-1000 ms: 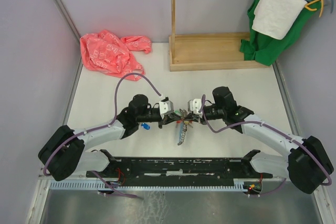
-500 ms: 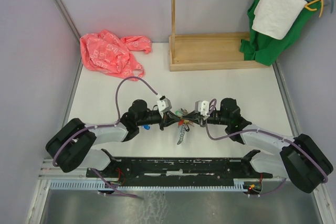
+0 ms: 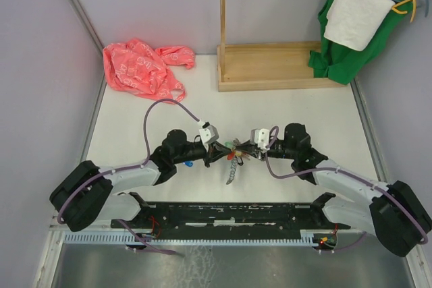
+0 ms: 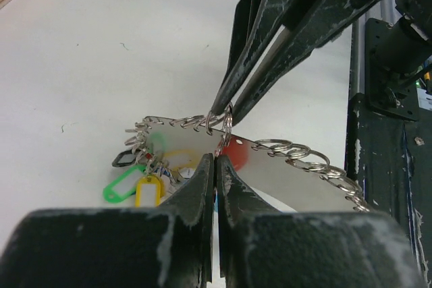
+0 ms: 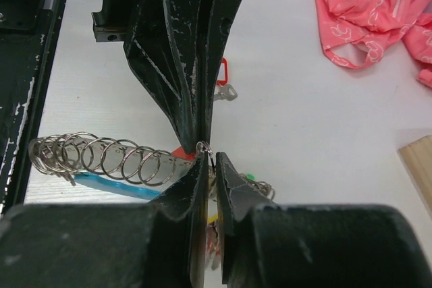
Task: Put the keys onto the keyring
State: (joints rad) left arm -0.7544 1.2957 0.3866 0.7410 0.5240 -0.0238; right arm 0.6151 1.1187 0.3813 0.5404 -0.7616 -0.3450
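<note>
The keyring (image 3: 231,170) hangs between my two grippers, a row of metal loops (image 4: 300,158) with a light-blue sleeve (image 5: 115,185). Keys with green (image 4: 121,184), yellow (image 4: 147,190) and red (image 4: 237,156) tags bunch on it. My left gripper (image 4: 216,160) is shut on a small split ring (image 4: 225,121) at the red tag. My right gripper (image 5: 210,158) meets it tip to tip. Its jaws stand a narrow gap apart, with that ring (image 5: 204,146) lying against one finger. Two loose keys lie on the table, one red-tagged (image 5: 221,75), one blue-tagged (image 3: 187,164).
A crumpled pink bag (image 3: 138,69) lies at the back left. A wooden frame (image 3: 270,65) stands at the back centre, with green cloth and a white towel (image 3: 351,25) on hangers at the back right. A black rail (image 3: 229,214) runs along the near edge.
Both grippers have turned slightly with the keyring between them. The right gripper's jaws have parted a little. The left stays shut.
</note>
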